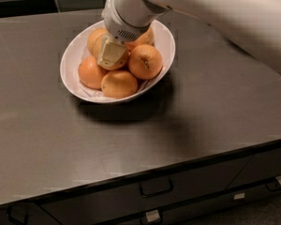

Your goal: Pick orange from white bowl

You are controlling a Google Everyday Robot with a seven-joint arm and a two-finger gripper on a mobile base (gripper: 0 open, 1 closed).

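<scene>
— So, how many things are we looking at?

— I am counting one white bowl, one gripper and, as best I can make out, six oranges piled inside that bowl.

— Where is the gripper sitting?

— It is reaching down into the middle of the pile. The orange, the palest and largest of the six, is lying in the bowl directly beneath the jaws, showing just to their left and below them.

— Are the jaws pinching it?

— I cannot tell whether they are spread or closing on it.

— And the other five?

— The right-hand orange is sitting just right of the jaws, touching the pale fruit. The front orange and the front-left orange are lying on the camera's side of the jaws. The back-left orange is peeking out behind them, and the back-right orange is tucking in under the wrist.

— Is anything getting in the way?

— The white arm is crossing in from the upper right, covering the bowl's far rim and part of that back-right fruit.

— What is lying around it all?

— The bowl is resting on a dark grey surface. Some drawer handles are showing under the front edge, well apart from the jaws.
</scene>
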